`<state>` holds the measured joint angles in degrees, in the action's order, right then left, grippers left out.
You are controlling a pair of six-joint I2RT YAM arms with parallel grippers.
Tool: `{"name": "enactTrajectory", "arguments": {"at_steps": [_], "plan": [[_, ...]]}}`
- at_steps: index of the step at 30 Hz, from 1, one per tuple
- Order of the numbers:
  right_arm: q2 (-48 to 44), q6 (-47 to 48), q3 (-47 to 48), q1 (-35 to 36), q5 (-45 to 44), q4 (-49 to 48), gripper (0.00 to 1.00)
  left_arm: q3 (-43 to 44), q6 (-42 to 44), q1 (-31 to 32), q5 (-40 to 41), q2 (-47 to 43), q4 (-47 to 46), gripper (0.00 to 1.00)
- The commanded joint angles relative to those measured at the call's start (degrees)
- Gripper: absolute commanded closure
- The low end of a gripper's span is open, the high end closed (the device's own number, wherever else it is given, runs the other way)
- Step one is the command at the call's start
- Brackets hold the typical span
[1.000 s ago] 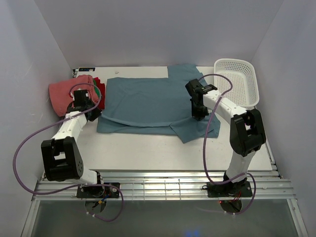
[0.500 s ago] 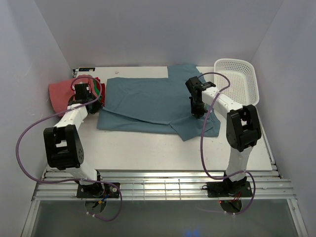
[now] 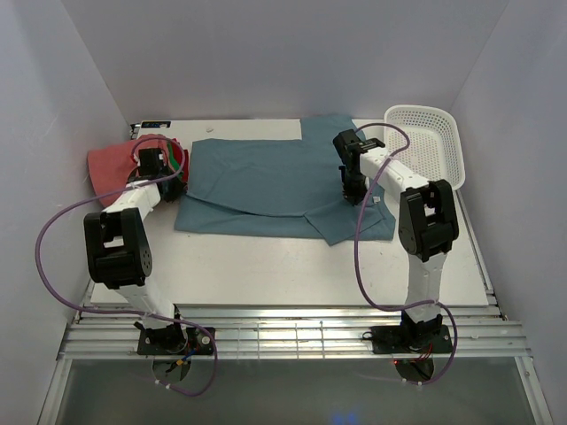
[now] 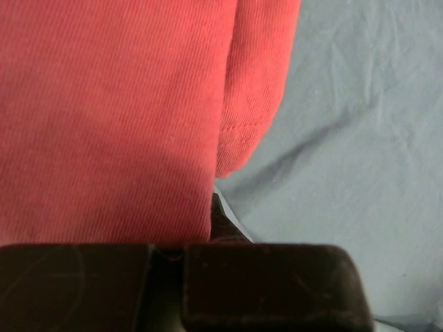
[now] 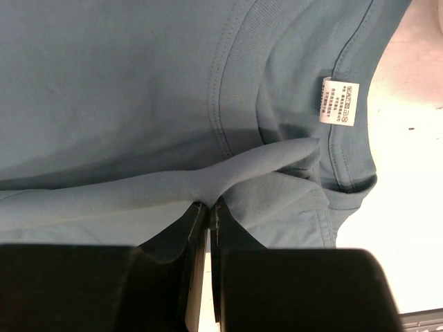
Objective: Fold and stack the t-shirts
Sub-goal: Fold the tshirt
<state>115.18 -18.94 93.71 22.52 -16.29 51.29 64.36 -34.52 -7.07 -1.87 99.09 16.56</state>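
The teal-blue t-shirt (image 3: 266, 177) lies spread across the table's middle, its near edge folded back over itself. My right gripper (image 3: 352, 193) is shut on a raised ridge of that shirt beside the collar (image 5: 235, 83); in the right wrist view the gripper (image 5: 208, 205) pinches the cloth between both tips. My left gripper (image 3: 171, 180) is at the shirt's left edge, against the folded stack of salmon-pink (image 3: 111, 168), red (image 3: 174, 147) and green (image 3: 182, 163) shirts. In the left wrist view my gripper (image 4: 213, 207) is closed; red cloth (image 4: 104, 104) covers one finger, with teal cloth (image 4: 346, 138) beside it.
The white mesh basket (image 3: 434, 142) stands at the back right, just right of my right arm. A white label (image 5: 338, 100) sits inside the collar. Bare table (image 3: 266, 266) lies in front of the shirt. Purple cables loop from both arms.
Both grippers have moved toward the back of the table, drawing the teal shirt's near edge with them; the fold line lies farther back. The left gripper has closed in on the folded stack.
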Motion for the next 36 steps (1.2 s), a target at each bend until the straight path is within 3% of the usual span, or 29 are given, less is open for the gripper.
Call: {"name": "enactTrajectory", "arguments": {"at_steps": [1, 12, 14, 15, 16, 17, 19, 23, 26, 32, 36], "plan": [[1.3, 1.4, 3.8, -0.8, -0.4, 1.7, 0.92, 3.3, -1.0, -0.3, 1.0, 0.0, -2.5, 1.0], [6.3, 2.6, 8.1, -2.1, -0.8, 3.1, 0.92, 9.0, -1.1, -0.4, 2.3, 6.7, -2.6, 1.0], [6.7, 2.6, 8.6, -2.3, -1.1, 3.1, 0.81, 9.9, -0.7, -0.3, 2.0, 7.8, -1.8, 0.87], [6.8, 2.6, 9.0, -2.4, -1.3, 3.0, 0.66, 10.3, -0.5, -0.3, 2.0, 7.9, -1.4, 0.79], [6.8, 2.6, 9.5, -2.4, -1.6, 2.9, 0.61, 10.4, -0.4, -0.4, 2.0, 7.7, -1.3, 0.61], [6.3, 2.7, 9.8, -2.3, -2.2, 2.8, 0.57, 10.5, -0.4, -0.3, 2.2, 7.3, -1.1, 0.55], [4.1, 2.8, 11.2, -2.4, -3.7, 2.4, 0.54, 10.6, -0.2, 0.1, 3.2, 5.4, -1.3, 0.45], [-3.3, 2.9, 10.5, -2.4, -3.6, 0.4, 0.5, 12.5, 0.4, 2.1, 5.1, 1.2, -0.2, 0.43], [-8.7, 2.7, 4.7, -2.2, 2.6, -0.7, 0.5, 11.3, 1.2, 8.2, 6.4, -3.4, -0.5, 0.43], [-15.3, 0.5, -12.6, -1.3, 5.1, -5.7, 0.51, 7.5, 3.2, 30.1, 11.3, -3.1, -1.1, 0.43], [-19.5, -0.7, -20.3, 0.2, 7.2, -9.5, 0.52, 5.6, 1.6, 36.2, 12.1, 1.2, -0.8, 0.45]]}}
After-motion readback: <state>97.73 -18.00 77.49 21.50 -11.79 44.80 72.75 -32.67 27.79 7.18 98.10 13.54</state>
